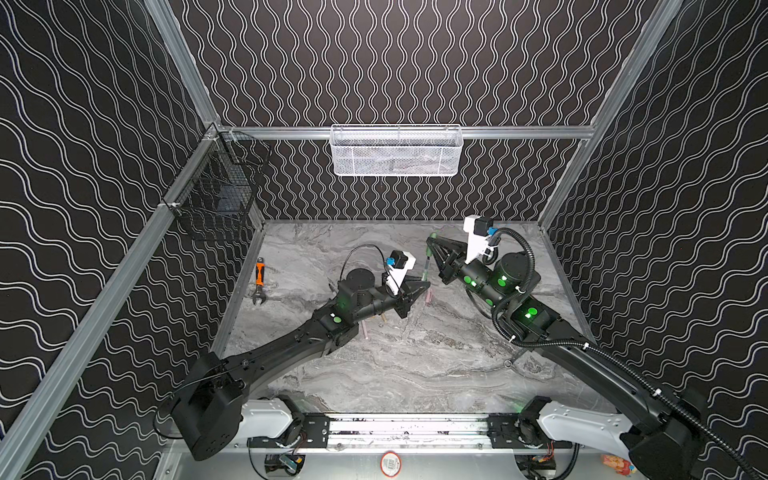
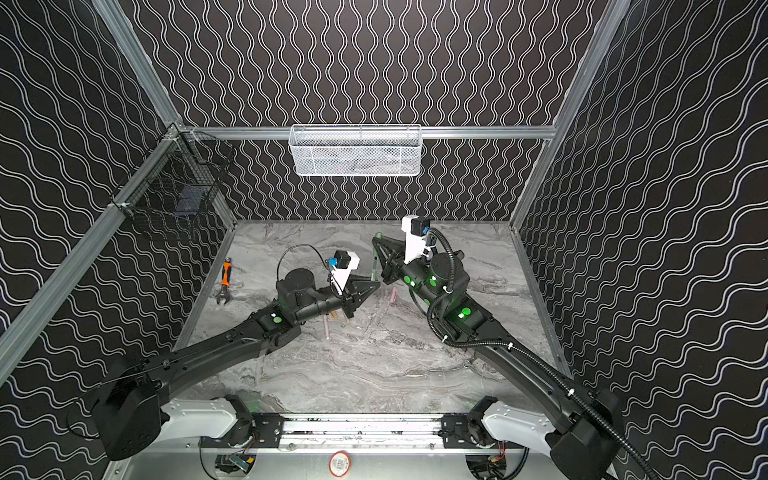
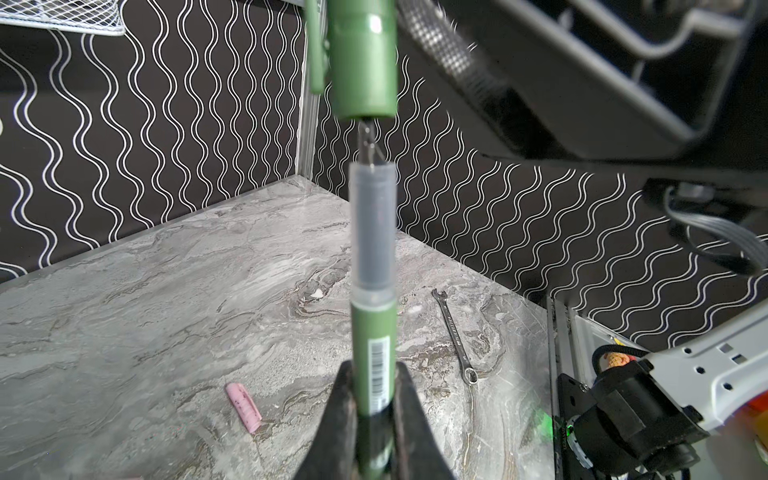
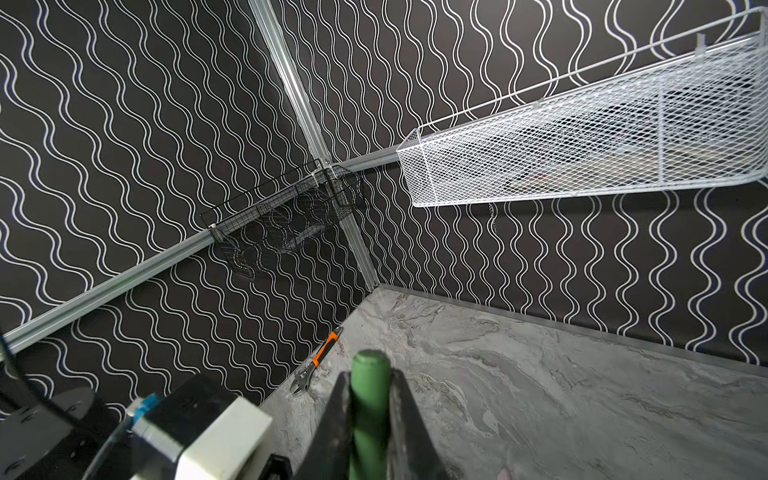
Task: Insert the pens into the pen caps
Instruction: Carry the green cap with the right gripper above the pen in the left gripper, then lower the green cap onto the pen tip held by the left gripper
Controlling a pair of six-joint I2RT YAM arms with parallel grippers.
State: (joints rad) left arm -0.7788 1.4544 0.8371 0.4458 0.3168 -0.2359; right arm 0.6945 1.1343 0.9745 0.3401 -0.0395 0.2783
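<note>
My left gripper (image 3: 374, 370) is shut on the dark green pen (image 3: 371, 328), which sticks out beyond the jaws. Its thin dark tip sits right at the mouth of the dark green pen cap (image 3: 363, 70). My right gripper (image 4: 370, 376) is shut on that cap (image 4: 369, 361). In both top views the two grippers (image 1: 424, 286) (image 1: 432, 240) meet above mid-table, with the pen (image 1: 424, 266) between them. A pale pink cap (image 3: 243, 407) (image 1: 428, 296) lies on the table. A pale pink pen (image 2: 327, 330) and gold-tan pieces (image 2: 335, 316) lie partly hidden beneath the left arm.
An orange-handled wrench (image 1: 259, 280) lies near the left wall. A silver spanner (image 3: 455, 336) lies on the marble table (image 1: 415, 365) by the right arm. A white mesh basket (image 1: 395, 151) hangs on the back wall and a black wire basket (image 1: 216, 187) on the left wall.
</note>
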